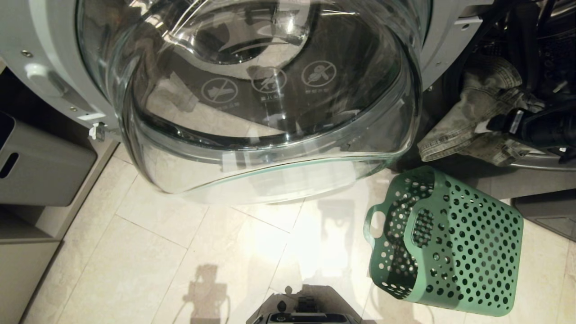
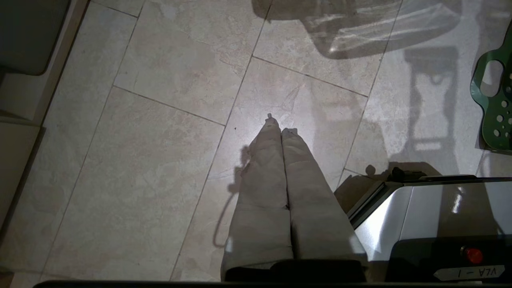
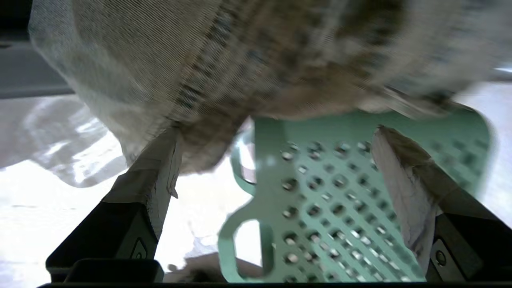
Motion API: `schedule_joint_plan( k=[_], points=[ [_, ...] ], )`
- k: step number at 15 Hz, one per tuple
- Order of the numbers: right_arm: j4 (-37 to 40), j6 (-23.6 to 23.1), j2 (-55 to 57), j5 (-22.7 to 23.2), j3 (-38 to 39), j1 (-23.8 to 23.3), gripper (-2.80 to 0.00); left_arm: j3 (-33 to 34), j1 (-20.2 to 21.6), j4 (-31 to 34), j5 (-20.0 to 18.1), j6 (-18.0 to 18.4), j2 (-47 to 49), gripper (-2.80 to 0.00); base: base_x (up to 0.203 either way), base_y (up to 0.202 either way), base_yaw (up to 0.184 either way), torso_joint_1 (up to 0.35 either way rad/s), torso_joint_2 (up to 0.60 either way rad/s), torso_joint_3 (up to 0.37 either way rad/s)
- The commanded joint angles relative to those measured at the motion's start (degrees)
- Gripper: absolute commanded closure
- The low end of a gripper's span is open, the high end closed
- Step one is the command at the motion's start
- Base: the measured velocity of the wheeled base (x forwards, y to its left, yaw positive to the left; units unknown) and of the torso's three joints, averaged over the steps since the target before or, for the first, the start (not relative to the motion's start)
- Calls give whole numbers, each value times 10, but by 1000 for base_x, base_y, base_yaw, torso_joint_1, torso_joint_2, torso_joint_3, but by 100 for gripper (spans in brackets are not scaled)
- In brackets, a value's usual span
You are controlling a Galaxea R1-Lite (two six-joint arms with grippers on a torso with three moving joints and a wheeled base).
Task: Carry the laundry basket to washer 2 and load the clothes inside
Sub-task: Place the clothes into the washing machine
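Note:
The pale denim clothes [image 1: 472, 112] lie bunched across the lip of the washer's drum opening [image 1: 551, 49], partly inside it; the washer's number label is out of view. My right gripper [image 1: 499, 123] is at that opening, against the denim. In the right wrist view the right gripper [image 3: 276, 132] stands open, its taped fingers [image 3: 160, 168] wide apart under the clothes [image 3: 240, 60], one fingertip touching the cloth. Below, the green laundry basket [image 1: 468, 252] lies tipped on its side on the floor, basket [image 3: 340, 192] empty as far as I see. My left gripper [image 2: 280, 126] hangs shut over the tiles.
The washer's round glass door [image 1: 270, 112] swings out wide across the middle. A grey storage bin [image 1: 36, 166] sits on a low shelf at the left. My own base [image 1: 306, 310] is at the near edge. The basket's handle [image 2: 494, 104] shows beside the base.

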Motion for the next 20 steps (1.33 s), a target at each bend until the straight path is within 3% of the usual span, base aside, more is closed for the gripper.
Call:
schedule_joint_plan(
  k=[1, 4, 10, 15, 20],
  points=[
    [-30, 4, 59, 29, -1, -6, -280, 1, 0, 0, 0, 1, 0, 0, 0, 0, 0, 0, 0, 0],
    [-45, 17, 89, 111, -22, -7, -280, 1, 0, 0, 0, 0, 0, 0, 0, 0, 0, 0, 0, 0],
    [48, 36, 49, 161, -64, -2, -280, 1, -1, 0, 0, 0, 0, 0, 0, 0, 0, 0, 0, 0],
    [45, 58, 62, 169, -63, 34, -280, 1, 0, 0, 0, 0, 0, 0, 0, 0, 0, 0, 0, 0],
    [34, 64, 82, 168, -64, 41, -280, 1, 0, 0, 0, 1, 0, 0, 0, 0, 0, 0, 0, 0]
  ],
)
